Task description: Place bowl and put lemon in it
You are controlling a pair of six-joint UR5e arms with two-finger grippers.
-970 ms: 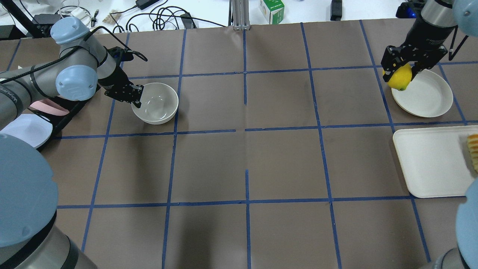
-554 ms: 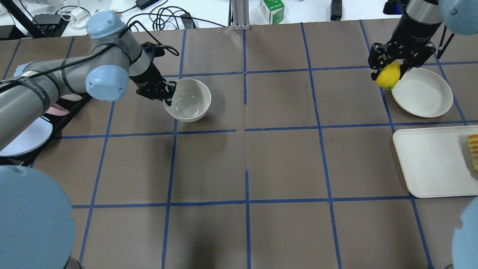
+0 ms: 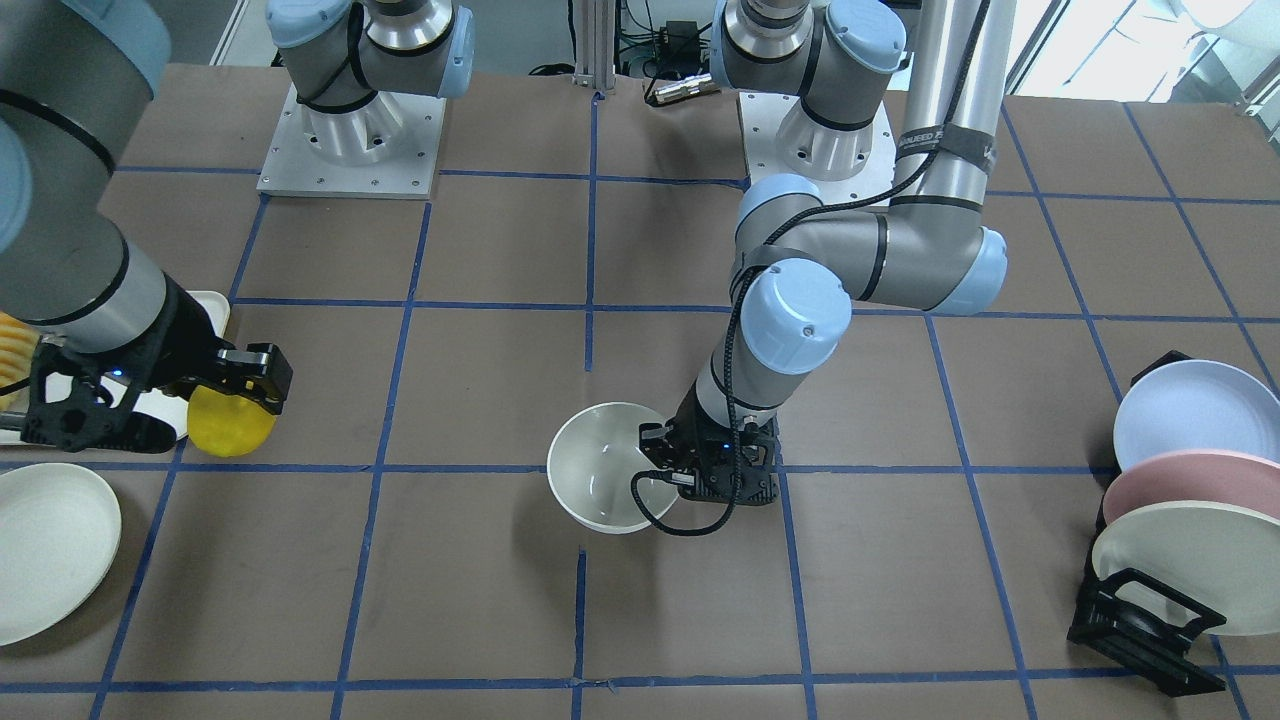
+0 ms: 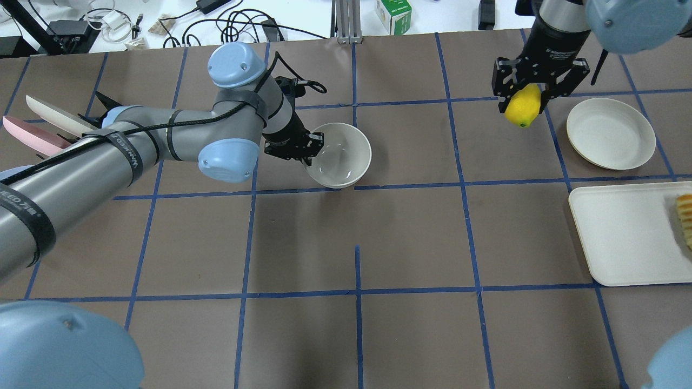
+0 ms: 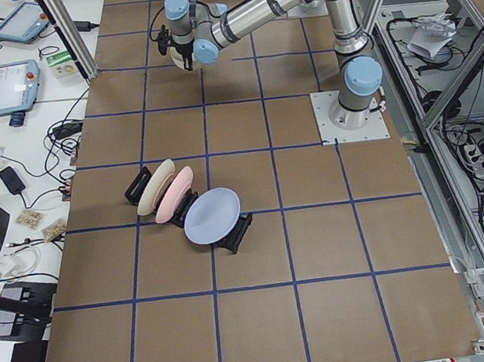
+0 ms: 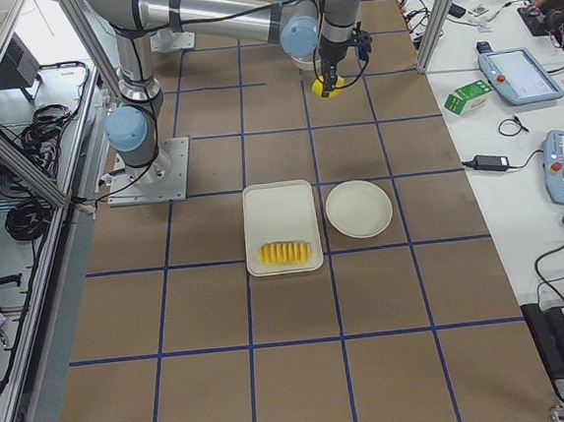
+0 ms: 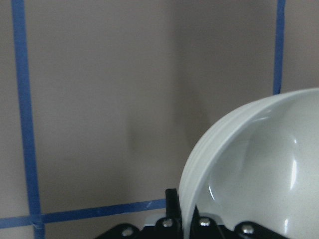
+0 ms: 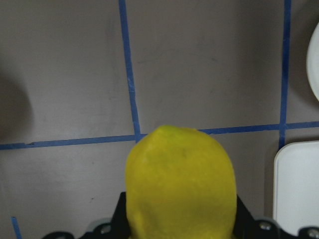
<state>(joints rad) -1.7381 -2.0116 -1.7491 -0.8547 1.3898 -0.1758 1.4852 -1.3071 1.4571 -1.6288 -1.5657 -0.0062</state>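
Brown matte paper covers the table (image 4: pixel 411 237), ruled into squares by blue tape (image 4: pixel 411 187). Glossy, cream-white and hemispherical, the bowl (image 4: pixel 346 148) is midway along the bench's length, nearer the far edge than the robot's edge, and its smooth inside catches highlights. The left gripper (image 4: pixel 309 160) pinches its rim, one black finger inside and one outside; whether the base touches the paper cannot be told. The right gripper (image 4: pixel 527 93) is clamped on the lemon (image 4: pixel 522 108), a bright yellow oval with dimpled skin and a pointed tip. It is held in the air near the far edge toward the bench's right end, well apart from the bowl. Near it a flat round cream plate (image 4: pixel 611 133) lies on the paper. Closer to the robot, a rectangular tray (image 4: pixel 621 237) with rounded corners carries a row of orange-yellow slices (image 4: pixel 685 219) by the right edge. At the left end a black rack (image 3: pixel 1140 620) holds lavender, pink and cream plates (image 3: pixel 1190 470) on edge. Black straps (image 4: pixel 121 148) on the left arm bear white lettering too small to read, as does the print on the green-and-white box (image 4: pixel 393 15) beyond the far edge.
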